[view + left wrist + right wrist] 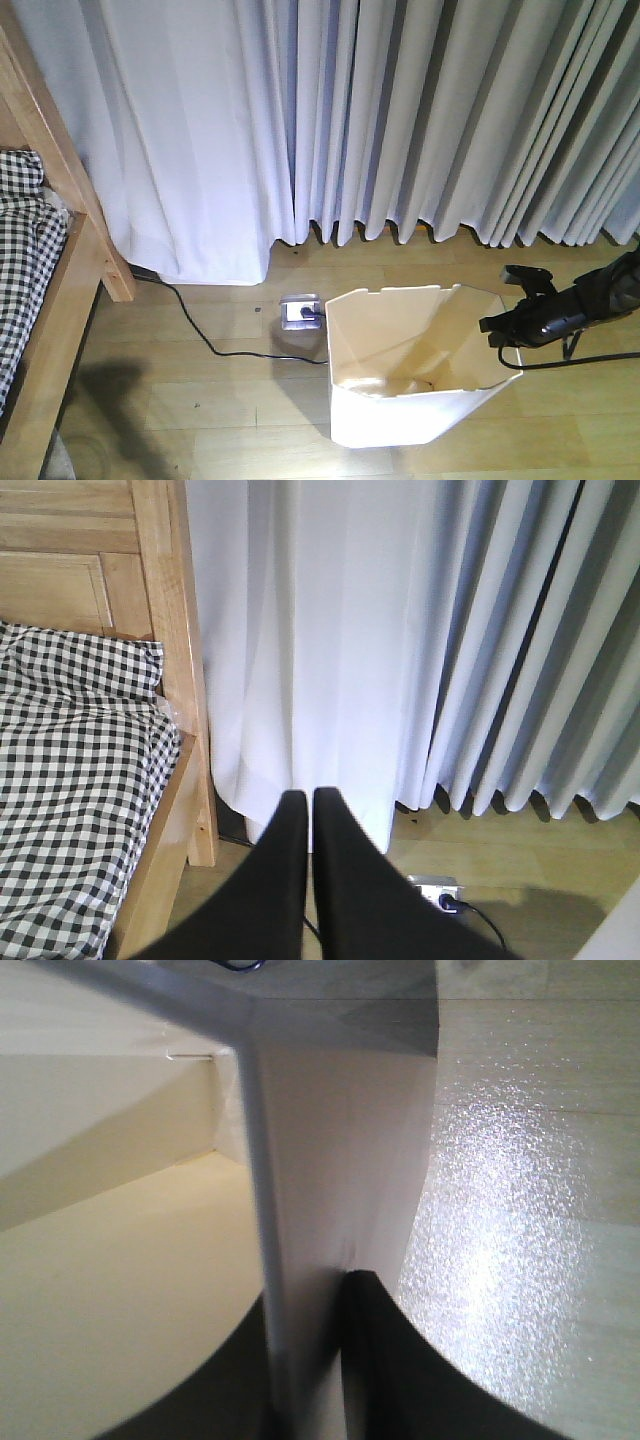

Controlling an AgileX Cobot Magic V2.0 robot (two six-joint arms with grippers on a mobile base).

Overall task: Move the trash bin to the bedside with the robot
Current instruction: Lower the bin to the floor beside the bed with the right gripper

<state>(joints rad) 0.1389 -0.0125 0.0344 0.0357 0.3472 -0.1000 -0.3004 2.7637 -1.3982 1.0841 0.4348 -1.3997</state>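
Front view: a trash bin (395,415) stands upright on the wood-plank floor (200,400), right of centre, with bare floor between it and the curtain (400,120). The bin is thin-walled white plastic with flat, angular facets, a cream-lit interior and a notched polygonal rim. It lies well apart from the bed frame (60,290), a light-brown wooden structure at the left margin that carries black-and-white checked bedding (25,230). A metal floor socket (300,310) sits just beside the bin's rear-left rim corner, and a thin black cord (190,320) runs from it toward the bed.

The right tool (505,335), a small black part on a slim black arm, meets the bin's right-hand rim.

Right wrist view: the right tool (312,1290) straddles the bin wall (330,1160), one dark finger inside and one outside, closed onto the thin plastic. Glossy floor shows beyond.

Left wrist view: the left tool (308,795) has its two tapered black fingers (280,880) drawn together to a hairline slit, gripping nothing. It faces the pleated white curtain (350,630), with the bed frame (165,630) and checked bedding (70,760) to the left and the socket (440,892) low at the right.
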